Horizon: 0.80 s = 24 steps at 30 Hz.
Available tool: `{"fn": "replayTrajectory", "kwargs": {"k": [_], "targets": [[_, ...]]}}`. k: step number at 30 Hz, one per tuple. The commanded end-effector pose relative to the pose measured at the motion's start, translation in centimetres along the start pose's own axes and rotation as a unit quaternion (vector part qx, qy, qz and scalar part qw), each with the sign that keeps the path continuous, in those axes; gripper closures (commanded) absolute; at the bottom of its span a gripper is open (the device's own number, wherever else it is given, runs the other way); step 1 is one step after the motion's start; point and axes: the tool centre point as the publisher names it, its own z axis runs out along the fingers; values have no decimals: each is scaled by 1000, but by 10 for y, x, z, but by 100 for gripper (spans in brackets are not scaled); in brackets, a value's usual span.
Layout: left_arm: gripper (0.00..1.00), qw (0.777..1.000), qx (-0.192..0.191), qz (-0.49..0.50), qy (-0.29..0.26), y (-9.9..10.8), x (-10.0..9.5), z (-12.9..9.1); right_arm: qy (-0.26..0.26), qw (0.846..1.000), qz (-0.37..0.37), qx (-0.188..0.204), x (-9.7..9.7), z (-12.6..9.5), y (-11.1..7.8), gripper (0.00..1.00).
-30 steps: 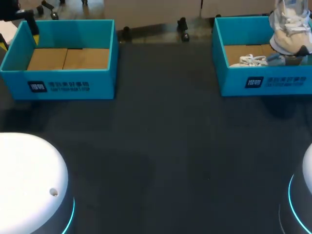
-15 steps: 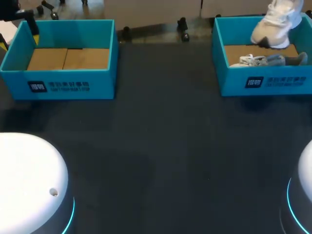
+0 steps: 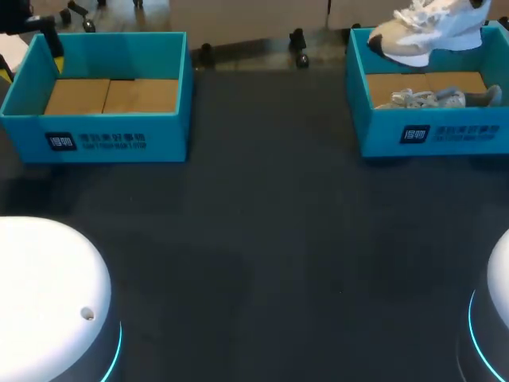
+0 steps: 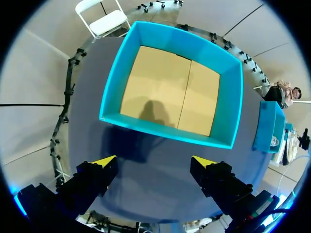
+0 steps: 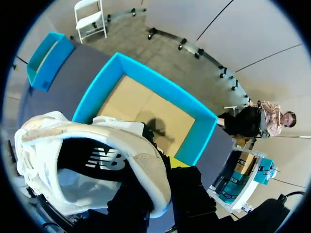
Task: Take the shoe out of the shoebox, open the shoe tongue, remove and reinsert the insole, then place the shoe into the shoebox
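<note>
A white and beige shoe (image 3: 425, 28) hangs roughly level, sole down, above the back of the right teal shoebox (image 3: 429, 134). In the right wrist view my right gripper (image 5: 163, 165) is shut on the heel collar of this shoe (image 5: 92, 155), with one yellow tip showing beside the collar and the box's cardboard floor (image 5: 146, 111) below. A second shoe (image 3: 433, 98) lies inside that box. My left gripper (image 4: 154, 161) stands open high above the left shoebox (image 4: 170, 92), with nothing between its fingers.
The left teal shoebox (image 3: 103, 95) holds only its cardboard floor. Dark tabletop (image 3: 262, 239) stretches between and in front of the two boxes. The white robot bases (image 3: 48, 302) sit at the near corners.
The shoe has swung from hanging toe-down at the box's right end to hanging roughly level, and has moved left along the back of the box. The left arm has stayed still.
</note>
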Motion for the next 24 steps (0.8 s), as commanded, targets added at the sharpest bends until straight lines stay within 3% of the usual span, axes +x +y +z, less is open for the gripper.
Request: {"fn": "replayTrajectory", "kwargs": {"k": [1,6,11,15,20,24], "targets": [[0,1000,1,0,0,1,0,0,2,1000,0,2,-1,-2,2,100],[0,1000,1,0,0,1,0,0,5,1000,13,-9,-3,-2,2,100],[0,1000,1,0,0,1,0,0,2,990,140,15,-10,2,-7,100],[0,1000,1,0,0,1,0,0,-7,982,190,10,-2,3,-11,100],[0,1000,1,0,0,1,0,0,-22,972,232,34,11,11,-7,100],[0,1000,1,0,0,1,0,0,-22,972,232,34,11,11,-7,100]]}}
